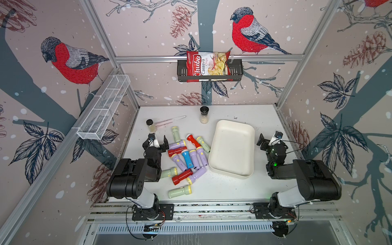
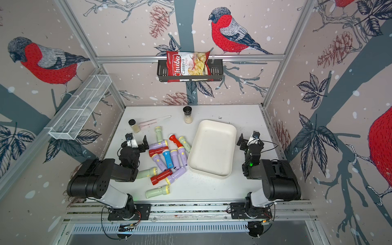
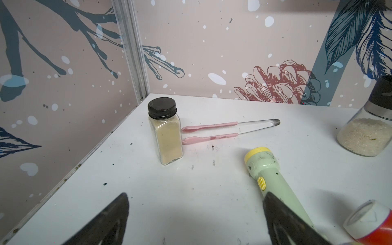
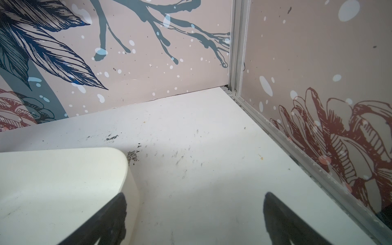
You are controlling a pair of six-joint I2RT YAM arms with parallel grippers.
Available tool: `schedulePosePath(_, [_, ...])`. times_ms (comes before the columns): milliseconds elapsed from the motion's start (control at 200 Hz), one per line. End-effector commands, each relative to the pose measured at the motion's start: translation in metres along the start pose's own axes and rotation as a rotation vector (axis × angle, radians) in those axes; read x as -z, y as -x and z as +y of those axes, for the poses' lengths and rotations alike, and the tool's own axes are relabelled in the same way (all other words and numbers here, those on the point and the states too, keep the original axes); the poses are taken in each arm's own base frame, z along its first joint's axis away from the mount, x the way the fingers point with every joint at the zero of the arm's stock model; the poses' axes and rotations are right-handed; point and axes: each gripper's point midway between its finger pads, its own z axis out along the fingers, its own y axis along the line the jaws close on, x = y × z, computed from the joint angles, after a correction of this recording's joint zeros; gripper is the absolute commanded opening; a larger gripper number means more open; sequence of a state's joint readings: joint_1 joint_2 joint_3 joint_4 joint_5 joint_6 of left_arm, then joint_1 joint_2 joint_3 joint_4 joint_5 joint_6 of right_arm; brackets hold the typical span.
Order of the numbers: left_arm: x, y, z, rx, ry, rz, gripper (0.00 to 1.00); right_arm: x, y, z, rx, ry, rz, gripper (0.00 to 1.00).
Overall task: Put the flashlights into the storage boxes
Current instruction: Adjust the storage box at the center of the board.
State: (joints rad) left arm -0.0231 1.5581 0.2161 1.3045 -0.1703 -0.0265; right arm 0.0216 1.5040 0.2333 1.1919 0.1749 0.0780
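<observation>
Several flashlights lie in a loose pile mid-table in both top views: lilac ones, red ones [image 1: 182, 176], a blue one [image 1: 187, 159] and pale green ones [image 1: 179, 191]. Right of the pile sits the storage box [image 1: 232, 148], a cream-white tray with nothing in it. My left gripper [image 1: 157, 142] hangs open at the pile's far left edge. In the left wrist view one of its fingers overlaps a pale green flashlight [image 3: 267, 169], with bare table between the jaws. My right gripper [image 1: 269, 139] is open beside the tray's right side, by the tray's corner [image 4: 63, 180].
A square spice jar [image 3: 166, 131] stands by pink-handled tongs [image 3: 212, 131] near the back left. A round jar [image 1: 204, 115] stands at the back centre. A white mesh basket [image 1: 104, 108] hangs on the left wall. A black basket [image 1: 210, 72] on the back wall holds a chips bag.
</observation>
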Motion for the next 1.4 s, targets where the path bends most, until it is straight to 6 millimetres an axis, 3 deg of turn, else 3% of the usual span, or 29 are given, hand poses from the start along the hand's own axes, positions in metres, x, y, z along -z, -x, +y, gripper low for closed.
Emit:
schedulePosePath(0, [0.001,0.008,0.002,0.001,0.012,-0.033,0.96,0.001,0.003,-0.001,-0.006,-0.002,-0.012,1.00])
schedulePosePath(285, [0.000,0.024,0.006,0.008,0.040,-0.017,0.94,-0.017,0.021,-0.003,-0.015,-0.042,0.077,1.00])
schedulePosePath(410, [-0.007,0.038,-0.005,0.036,-0.003,0.060,0.88,-0.024,0.047,-0.002,-0.079,-0.063,0.115,1.00])
schedulePosePath(600, [-0.002,0.064,-0.059,0.126,-0.196,0.117,0.82,-0.031,0.082,0.022,-0.147,0.024,0.278,1.00])
schedulePosePath(795, [0.011,0.061,-0.123,0.148,-0.347,0.243,0.74,-0.017,0.103,0.062,-0.188,0.162,0.355,1.00])
schedulePosePath(946, [0.018,0.045,-0.159,0.189,-0.411,0.333,0.69,0.000,0.095,0.110,-0.163,0.224,0.423,1.00])
schedulePosePath(1116, [0.022,0.030,-0.187,0.251,-0.484,0.402,0.64,0.020,0.070,0.160,-0.219,0.301,0.516,1.00])
schedulePosePath(1396, [0.019,0.015,-0.203,0.253,-0.498,0.488,0.62,0.028,0.026,0.197,-0.136,0.297,0.717,1.00])
